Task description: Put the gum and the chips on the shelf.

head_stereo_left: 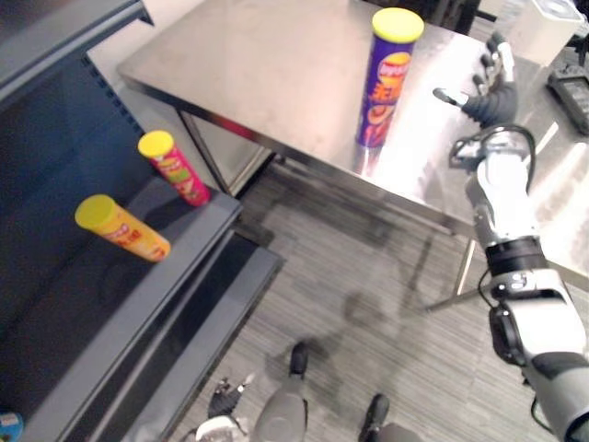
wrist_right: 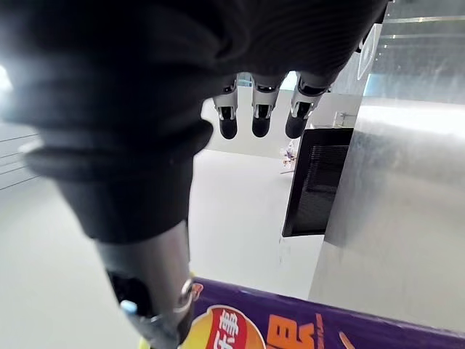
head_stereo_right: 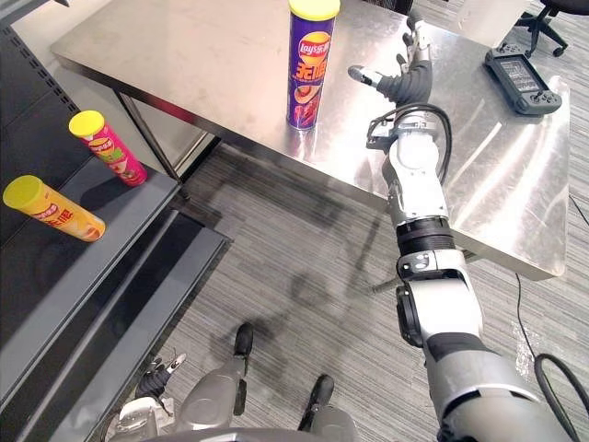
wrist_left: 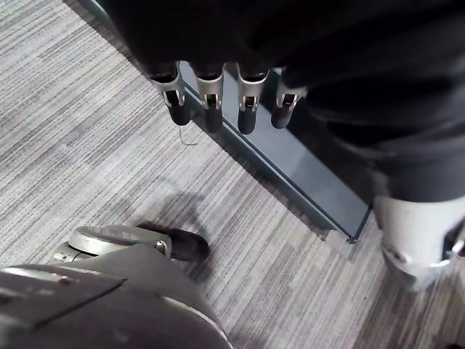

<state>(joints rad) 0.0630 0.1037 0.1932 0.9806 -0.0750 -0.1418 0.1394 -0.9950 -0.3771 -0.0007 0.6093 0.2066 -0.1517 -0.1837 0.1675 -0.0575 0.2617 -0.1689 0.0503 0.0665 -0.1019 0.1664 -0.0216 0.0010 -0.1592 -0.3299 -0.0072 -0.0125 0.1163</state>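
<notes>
Your right hand (head_stereo_right: pixel 409 85) hovers over the counter (head_stereo_right: pixel 212 64) just right of the chips can (head_stereo_right: pixel 308 64), fingers (head_stereo_right: pixel 416 41) released and straight, thumb reaching toward the can but apart from it. The can stands upright, tall and narrow, on bare steel close to the counter's near edge.

That is probably your main risk. If the thumb or fingertips meet the can high up before the hand wraps it, it will likely tip or skate on the smooth steel and roll off onto the floor (head_stereo_right: pixel 304 267). Closing on it off-centre could also squirt it sideways.

The shelf (head_stereo_left: pixel 83 304) is on the left, across an open gap of floor. A red can (head_stereo_left: pixel 175 168) and an orange can (head_stereo_left: pixel 122 228) already stand on it, both upright. A careless set-down beside them could knock them over. A small blue-and-white thing (head_stereo_left: pixel 7 424) sits at the shelf's near end, too cut off to name.

On the counter's far right lies a black controller (head_stereo_right: pixel 523 81) and, beyond the counter's far edge, a white box (head_stereo_left: pixel 552 23), well apart from your reach. Your left hand (wrist_left: pixel 211 94) hangs low over the floor, fingers relaxed and grasping nothing.
</notes>
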